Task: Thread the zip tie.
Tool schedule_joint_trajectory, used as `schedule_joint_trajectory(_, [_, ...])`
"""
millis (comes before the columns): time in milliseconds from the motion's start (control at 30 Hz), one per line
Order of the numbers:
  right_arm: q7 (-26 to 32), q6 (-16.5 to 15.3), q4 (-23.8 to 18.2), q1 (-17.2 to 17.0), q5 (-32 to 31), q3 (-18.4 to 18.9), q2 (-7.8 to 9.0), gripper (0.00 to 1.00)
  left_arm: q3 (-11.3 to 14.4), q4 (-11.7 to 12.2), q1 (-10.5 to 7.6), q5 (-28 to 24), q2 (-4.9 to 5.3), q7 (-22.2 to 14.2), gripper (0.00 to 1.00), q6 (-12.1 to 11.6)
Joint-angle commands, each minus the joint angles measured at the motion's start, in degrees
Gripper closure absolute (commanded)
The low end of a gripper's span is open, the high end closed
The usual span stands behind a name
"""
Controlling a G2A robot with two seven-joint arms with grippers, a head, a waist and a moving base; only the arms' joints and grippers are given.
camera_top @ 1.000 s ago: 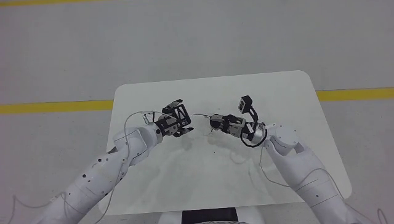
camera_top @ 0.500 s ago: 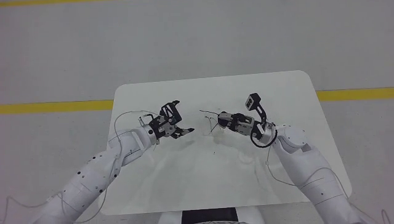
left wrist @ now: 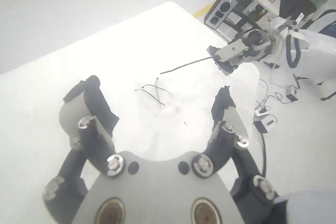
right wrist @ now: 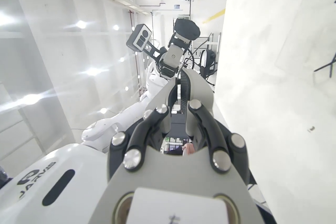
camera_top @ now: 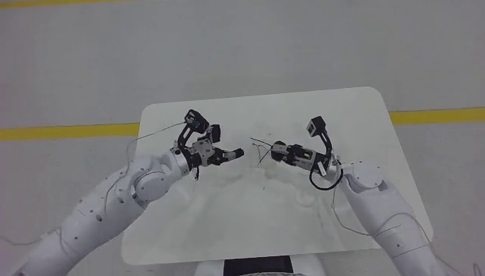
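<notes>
zip tie [left wrist: 185, 65] clamped in right tool [left wrist: 216, 59]; left tool [left wrist: 157, 87] spread opposite.

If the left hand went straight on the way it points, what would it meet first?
Probably the zip tie held by the right hand; the loose zip ties on the table look lower, though depth is unclear.

Loose ties [left wrist: 157, 90] on table [left wrist: 105, 51], zip tie [left wrist: 185, 65] — above
</notes>
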Motion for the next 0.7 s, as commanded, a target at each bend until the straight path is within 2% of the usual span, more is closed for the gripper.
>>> schedule_joint_trajectory(0, [-0.1,-1.2,-0.1,-0.2,-0.1,-0.1,0.02,1.0,1.5,-0.3,-1.85,-5.9,1.17,-1.8,0.0,0.0])
schedule_joint_trajectory(33, [-0.6,-1.3,0.0,-0.3,-0.2,0.0,0.03,1.0,1.7,0.4,-2.39,-6.9,1.47,-2.1,0.0,0.0])
schedule_joint_trajectory(300, [-0.8,-1.3,-0.1,-0.3,-0.3,0.0,0.03,1.0,1.7,0.4,-2.39,-6.9,1.47,-2.1,0.0,0.0])
schedule_joint_trajectory(367, [-1.1,-1.4,-0.8,-0.6,-0.8,-0.3,0.05,1.0,1.9,0.0,-1.94,-8.5,1.3,-2.6,0.0,0.0])
schedule_joint_trajectory(467, [0.7,-1.9,-1.2,-0.9,-0.5,0.2,0.28,1.0,2.4,-1.6,-2.27,-17.1,1.05,-7.4,0.0,0.0])
schedule_joint_trajectory(600, [3.9,-1.9,-0.9,-0.8,1.0,0.8,0.47,1.0,2.3,-0.3,-3.7,-26.3,0.75,-16.2,0.0,0.0])
schedule_joint_trajectory(667, [5.8,-1.9,-0.3,-0.6,2.3,0.8,0.49,1.0,1.9,0.3,-4.1,-29.6,0.36,-19.1,0.0,0.0])
